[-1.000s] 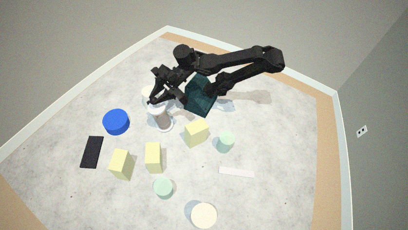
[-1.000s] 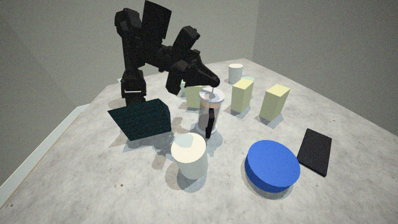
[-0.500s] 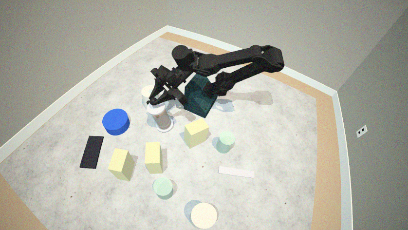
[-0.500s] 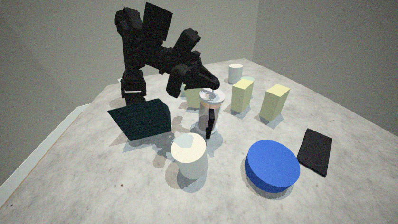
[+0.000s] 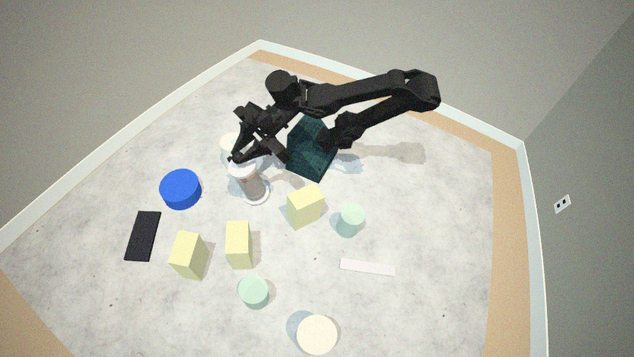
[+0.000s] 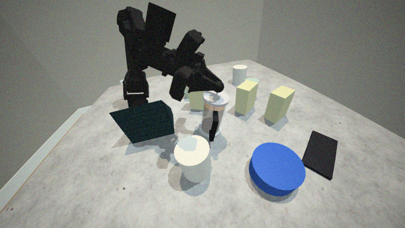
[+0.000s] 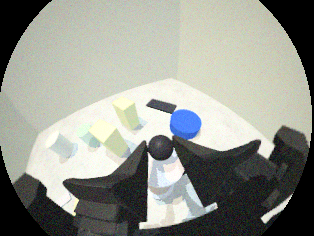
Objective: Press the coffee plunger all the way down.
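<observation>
On my feed: arm [image 5: 355, 95] & gripper [image 7: 160, 154] all black, clamped on black plunger knob [image 7: 160, 146]. Coffee press [image 6: 214, 113] clear glass, white lid, tan band under it, black handle. Table [image 5: 421, 230] mottled grey-white w/ tan border, pale rim. Base box [image 6: 144, 120] dark teal. Disc [image 6: 276, 168] bright blue. Flat slab [image 6: 320, 154] black. Three blocks, e.g. [image 5: 305, 205], pale yellow. Two cylinders, e.g. [image 5: 253, 290], mint green. Near cylinder [image 6: 192, 161] cream. Strip [image 5: 367, 266] white. Walls grey.
</observation>
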Robot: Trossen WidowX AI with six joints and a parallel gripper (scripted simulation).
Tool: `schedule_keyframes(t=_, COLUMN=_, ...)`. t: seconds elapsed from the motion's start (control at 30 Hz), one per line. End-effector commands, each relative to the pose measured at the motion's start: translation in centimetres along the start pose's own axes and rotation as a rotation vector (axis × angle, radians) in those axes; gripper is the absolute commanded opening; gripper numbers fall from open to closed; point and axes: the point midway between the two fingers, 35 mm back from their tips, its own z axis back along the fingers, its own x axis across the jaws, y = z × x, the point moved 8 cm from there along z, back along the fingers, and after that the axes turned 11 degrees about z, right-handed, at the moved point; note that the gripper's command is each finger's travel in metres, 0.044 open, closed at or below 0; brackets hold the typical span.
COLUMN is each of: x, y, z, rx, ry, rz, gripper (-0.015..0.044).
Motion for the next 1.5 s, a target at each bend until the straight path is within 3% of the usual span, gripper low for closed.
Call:
schedule_keyframes(t=0.0, x=0.0, y=0.3, z=-0.2, rx=0.017, ry=-0.009, rz=-0.010, gripper=0.0125)
schedule_keyframes(t=0.4, x=0.0, y=0.0, z=0.0, rx=0.001, ry=-0.001, rz=-0.002, gripper=0.0125)
schedule_keyframes(t=0.8, x=0.0, y=0.0, z=0.0, rx=0.001, ry=-0.001, rz=-0.002, gripper=0.0440)
schedule_keyframes(t=1.03, x=-0.4, y=-1.2, z=1.1, rx=0.009, ry=0.001, rz=-0.002, gripper=0.0440)
schedule_keyframes(t=1.27, x=-0.3, y=-5.0, z=6.9, rx=0.021, ry=-0.005, rz=-0.011, gripper=0.0440)
schedule_keyframes(t=1.47, x=-0.2, y=-5.0, z=7.1, rx=0.021, ry=-0.005, rz=-0.012, gripper=0.0440)
